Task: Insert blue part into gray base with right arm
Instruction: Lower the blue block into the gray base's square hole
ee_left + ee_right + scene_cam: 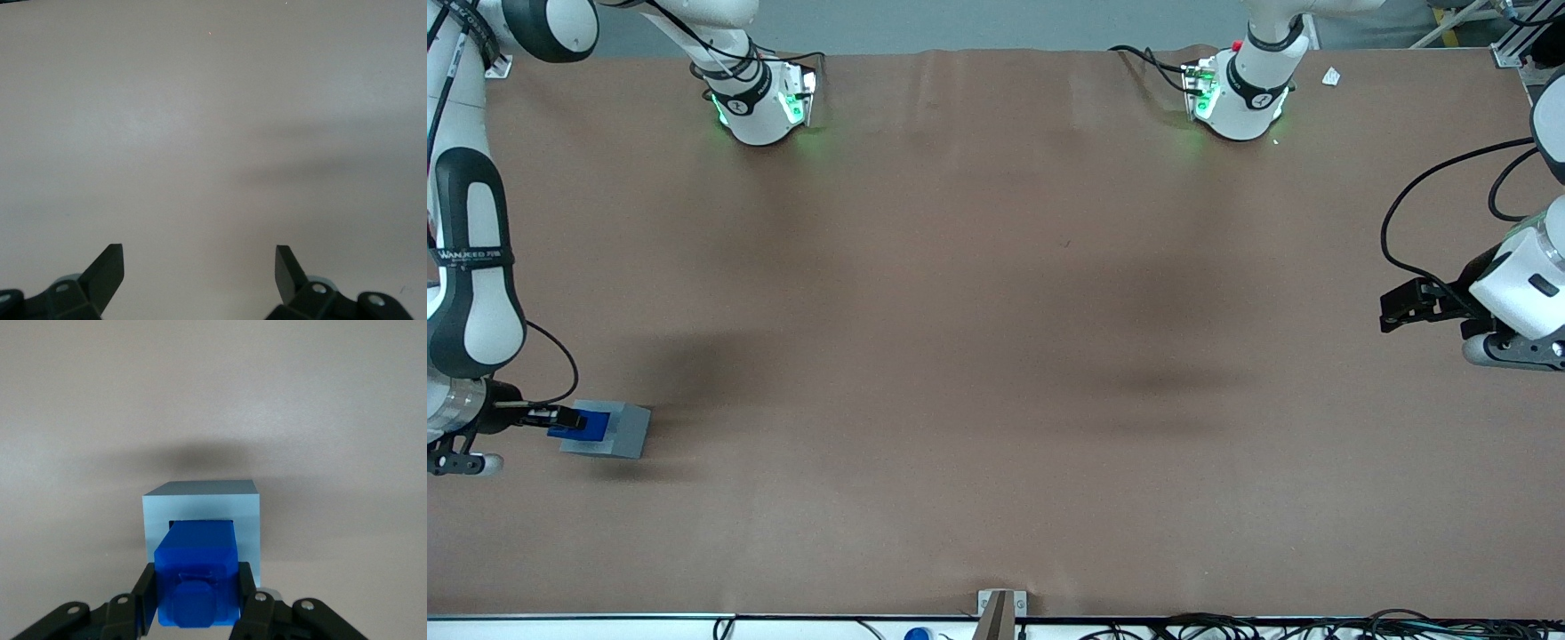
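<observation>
At the lower left of the front view, the right arm (pixel 467 293) held its gripper (pixel 560 420) over the gray base (pixel 618 433), clamped on the blue part (pixel 574 424). From the right wrist, the blue part (pixel 197 570) entered the gray base's (pixel 200 503) recess; a slight tilt might jam it.

The bright-blue plastic block (pixel 197 570), upright and roughly cubic with a rounded boss on its top face, sits with its lower end in the dark square recess of the light-gray square plastic base (pixel 200 513). The black two-finger gripper (pixel 197 600) clamps it on both sides. The base hangs above the brown table (at the working arm's end), fairly near the front camera.
</observation>
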{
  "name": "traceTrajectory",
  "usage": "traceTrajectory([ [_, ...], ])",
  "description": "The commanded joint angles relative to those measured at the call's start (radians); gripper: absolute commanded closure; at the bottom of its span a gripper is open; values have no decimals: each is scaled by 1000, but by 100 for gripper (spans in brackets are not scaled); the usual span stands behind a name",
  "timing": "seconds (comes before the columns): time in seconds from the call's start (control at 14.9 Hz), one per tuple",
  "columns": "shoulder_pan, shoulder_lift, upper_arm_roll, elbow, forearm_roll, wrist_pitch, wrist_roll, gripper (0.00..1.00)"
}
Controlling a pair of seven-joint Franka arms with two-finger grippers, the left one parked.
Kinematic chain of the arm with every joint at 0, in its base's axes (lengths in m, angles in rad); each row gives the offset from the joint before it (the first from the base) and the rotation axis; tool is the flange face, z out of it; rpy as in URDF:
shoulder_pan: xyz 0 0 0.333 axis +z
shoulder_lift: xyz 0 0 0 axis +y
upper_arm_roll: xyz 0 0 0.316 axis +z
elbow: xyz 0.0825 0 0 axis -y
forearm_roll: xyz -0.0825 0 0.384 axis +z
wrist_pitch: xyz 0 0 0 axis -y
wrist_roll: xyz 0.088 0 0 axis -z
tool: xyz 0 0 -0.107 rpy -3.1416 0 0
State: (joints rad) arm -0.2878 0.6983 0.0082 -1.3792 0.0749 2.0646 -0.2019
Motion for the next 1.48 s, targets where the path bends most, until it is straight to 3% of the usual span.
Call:
traceTrajectory([
  [0.0, -16, 1, 10, 0, 16, 14, 67, 99],
  [0.6, -8, 6, 9, -11, 2, 43, 75, 99],
  [0.8, -5, 6, 10, -15, -52, 49, 67, 100],
  [1.41, 2, 4, 12, -26, -67, 48, -82, 100],
])
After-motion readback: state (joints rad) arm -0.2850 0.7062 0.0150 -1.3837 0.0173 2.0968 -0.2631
